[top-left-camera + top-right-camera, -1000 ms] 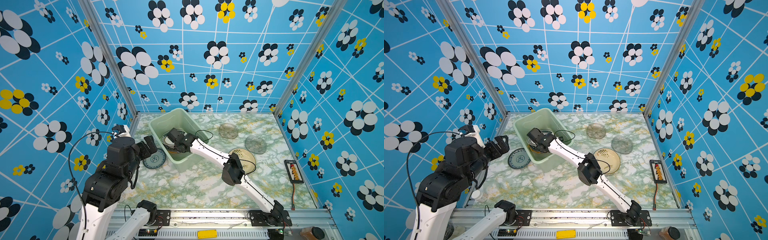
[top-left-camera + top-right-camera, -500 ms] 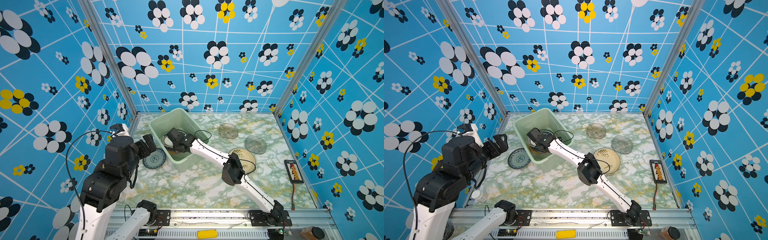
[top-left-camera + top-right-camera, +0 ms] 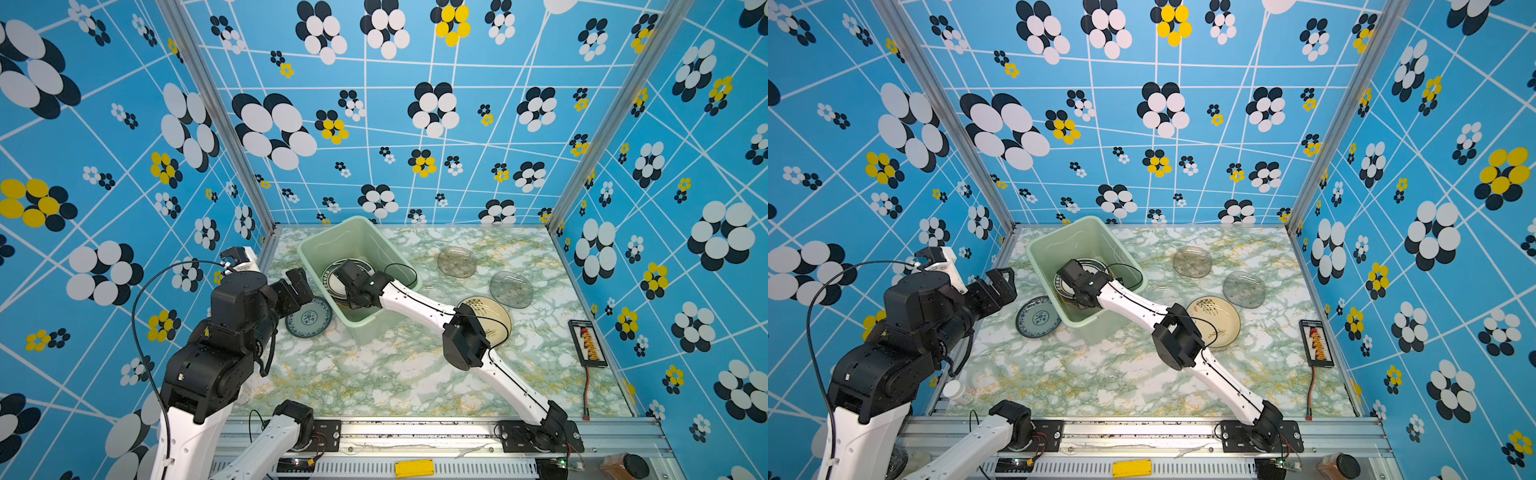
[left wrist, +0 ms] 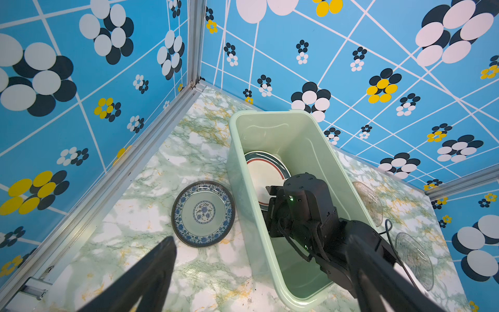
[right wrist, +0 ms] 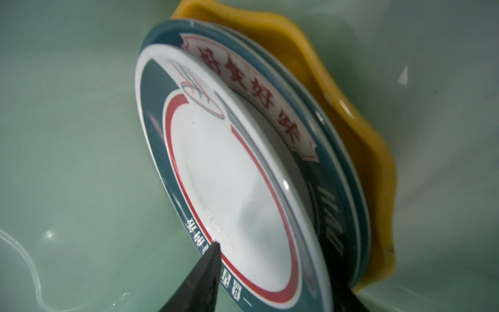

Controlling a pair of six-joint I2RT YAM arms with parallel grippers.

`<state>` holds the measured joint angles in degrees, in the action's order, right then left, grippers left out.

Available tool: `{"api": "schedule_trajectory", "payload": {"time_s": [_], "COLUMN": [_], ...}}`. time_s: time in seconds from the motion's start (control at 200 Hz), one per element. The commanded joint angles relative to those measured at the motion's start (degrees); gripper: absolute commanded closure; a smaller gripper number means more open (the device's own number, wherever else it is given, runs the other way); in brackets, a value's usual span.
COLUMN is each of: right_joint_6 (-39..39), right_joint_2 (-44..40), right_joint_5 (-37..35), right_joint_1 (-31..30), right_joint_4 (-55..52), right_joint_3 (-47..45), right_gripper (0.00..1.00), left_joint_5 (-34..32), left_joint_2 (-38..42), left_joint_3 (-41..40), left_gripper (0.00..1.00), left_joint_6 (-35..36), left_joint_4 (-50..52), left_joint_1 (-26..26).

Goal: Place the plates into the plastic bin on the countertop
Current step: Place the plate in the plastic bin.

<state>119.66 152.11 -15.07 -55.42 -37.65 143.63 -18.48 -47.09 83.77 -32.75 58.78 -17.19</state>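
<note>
The right hand (image 5: 275, 263) reaches down inside the plastic bin (image 3: 316, 249). Its two dark fingers (image 5: 208, 272) stand on either side of the edge of a white plate (image 5: 224, 173) with a dark teal rim and a red ring. One fingertip lies against or just beside the plate's face and the other is mostly hidden behind its rim, so I cannot tell whether the hand pinches the plate or merely straddles it. Right behind this plate sits a second dark-rimmed plate (image 5: 270, 102) bearing red characters, and behind that a yellow scalloped plate (image 5: 351, 121). All three are stacked together in the bin, close to its pale green wall.

The left hand (image 3: 998, 286) hangs above the bench (image 3: 374, 374) with its fingers spread wide and nothing between them, near the bin's left side. Below it a small blue-patterned plate (image 3: 308, 319) lies flat on the bench, just beside the bin's outer wall.

The bin stands toward the rear left of the bench, near the back wall. To its right, two clear glass plates (image 3: 456, 262) (image 3: 511, 289) lie apart on the marbled surface. Nearer the front, a cream plate (image 3: 488, 316) with a plant motif is partly covered by the right arm's elbow. A black strip with orange parts (image 3: 588, 345) lies along the bench's right edge.
</note>
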Motion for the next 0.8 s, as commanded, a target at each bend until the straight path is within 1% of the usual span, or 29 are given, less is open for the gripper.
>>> {"api": "schedule_trajectory", "payload": {"time_s": [0.0,0.115,0.145,0.27,0.29,0.33,0.35,0.355,0.36,0.365,0.38,0.53,0.795], "right_joint_6": [4.3,4.4,4.4,3.6,3.5,3.5,3.6,3.6,3.6,3.7,3.7,3.7,3.5], "right_joint_2": [-0.9,-1.1,-1.1,-1.0,-0.9,-0.9,-0.9,-0.9,-0.9,-0.9,-1.0,-2.4,-4.5], "right_joint_5": [0.7,0.8,0.8,0.7,0.6,0.8,0.9,0.9,0.9,0.9,0.9,0.6,0.7], "right_joint_1": [0.6,0.6,0.6,0.6,0.6,0.6,0.6,0.6,0.6,0.6,0.6,0.6,0.6], "right_joint_4": [-0.6,-0.8,-0.8,-1.9,-2.5,-3.3,-3.9,-4.1,-4.2,-4.3,-4.7,-8.0,-9.9], "right_joint_3": [-1.1,-0.6,-0.4,1.8,2.3,3.2,3.5,3.6,3.7,3.8,3.9,4.0,4.1], "right_gripper": [0.44,0.39,0.37,0.33,0.27,0.24,0.20,0.18,0.11,0.06,0.01,0.01,0.01], "left_joint_5": [0.1,0.3,0.4,0.2,0.2,0.1,0.1,0.1,0.1,0.0,0.0,-0.3,-1.7], "left_joint_2": [-0.5,-0.6,-0.6,-0.4,-0.4,-0.3,-0.2,-0.2,-0.2,-0.2,-0.1,0.4,1.2], "left_joint_3": [1.1,1.2,1.3,1.9,2.0,2.2,2.3,2.4,2.4,2.4,2.5,3.2,4.9], "left_gripper": [0.01,0.01,0.01,0.01,0.01,0.01,0.01,0.01,0.01,0.01,0.01,0.01,0.01], "left_joint_6": [0.9,0.8,0.8,0.9,1.0,1.1,1.1,1.1,1.1,1.1,1.2,1.5,2.2], "left_joint_4": [0.9,0.7,0.6,0.9,0.9,0.9,1.0,1.0,0.9,0.9,0.9,1.1,1.4], "left_joint_1": [0.6,0.6,0.6,0.6,0.6,0.6,0.6,0.6,0.6,0.6,0.6,0.6,0.6]}}
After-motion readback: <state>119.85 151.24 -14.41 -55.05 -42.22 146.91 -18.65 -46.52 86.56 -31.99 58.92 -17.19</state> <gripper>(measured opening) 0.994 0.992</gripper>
